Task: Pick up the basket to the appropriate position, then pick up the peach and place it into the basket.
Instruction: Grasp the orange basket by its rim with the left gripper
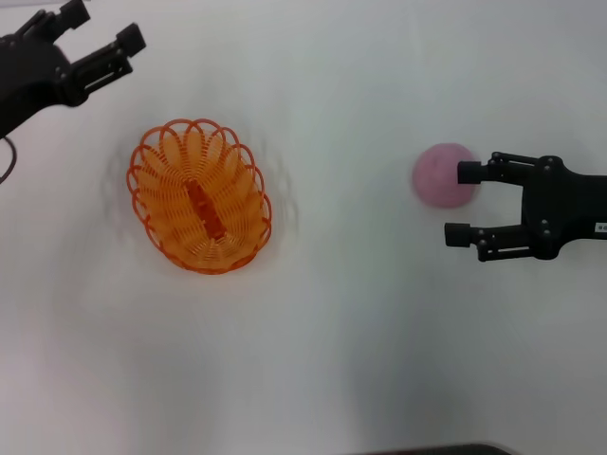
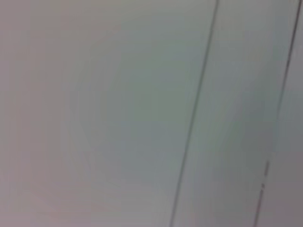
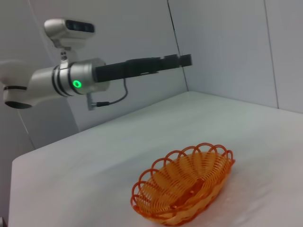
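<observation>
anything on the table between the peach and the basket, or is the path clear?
Nothing visible stands between them. The round pink peach sits beside the open right gripper, one finger well above its edge. Only bare white table lies between it and the oval orange wire basket. The open left gripper is off beyond the basket.

Basket: the oval orange wire-coil basket [image 1: 200, 195] sits on the white table [image 1: 313, 360], left of centre, with nothing in it.
Peach: the round pink peach [image 1: 442, 175] lies on the table well to the basket's right.
Right gripper: the black right gripper [image 1: 464, 202] is at the peach's right side, one finger over its edge, the other just before it.
Left gripper: the black left gripper [image 1: 102, 31] hangs behind and left of the basket, apart from it.
</observation>
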You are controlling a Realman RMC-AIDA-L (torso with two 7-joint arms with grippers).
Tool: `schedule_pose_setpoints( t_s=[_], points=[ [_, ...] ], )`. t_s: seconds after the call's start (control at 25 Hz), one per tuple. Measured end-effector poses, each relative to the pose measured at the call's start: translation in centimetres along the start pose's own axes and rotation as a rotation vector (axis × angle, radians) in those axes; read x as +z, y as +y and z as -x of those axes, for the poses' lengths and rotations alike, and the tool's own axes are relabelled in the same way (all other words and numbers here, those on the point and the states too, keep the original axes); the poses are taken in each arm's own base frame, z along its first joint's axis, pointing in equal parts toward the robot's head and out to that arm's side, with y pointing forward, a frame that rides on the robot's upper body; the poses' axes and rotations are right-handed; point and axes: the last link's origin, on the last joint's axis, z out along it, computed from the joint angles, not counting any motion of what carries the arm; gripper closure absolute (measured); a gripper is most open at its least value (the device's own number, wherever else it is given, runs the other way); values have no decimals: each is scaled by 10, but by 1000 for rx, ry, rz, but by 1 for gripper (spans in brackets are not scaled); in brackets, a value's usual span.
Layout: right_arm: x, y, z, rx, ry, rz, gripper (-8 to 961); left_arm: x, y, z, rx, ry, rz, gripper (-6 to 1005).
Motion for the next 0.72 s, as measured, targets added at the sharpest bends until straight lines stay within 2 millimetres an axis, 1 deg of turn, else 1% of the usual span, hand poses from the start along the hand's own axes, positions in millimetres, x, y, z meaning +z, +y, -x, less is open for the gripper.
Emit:
schedule_pose_setpoints(
  t_s=[0.12, 0.32, 0.72],
  points=[
    [2, 0, 1, -1, -2, 3, -2, 10, -3, 2, -4, 16, -34, 79],
    [3, -1, 1, -2, -4, 3, -2, 18, -5, 6, -6, 40, -74, 80],
    [5, 0, 2, -3, -6, 3, -2, 21, -6, 5, -12, 35, -82, 82]
  ],
)
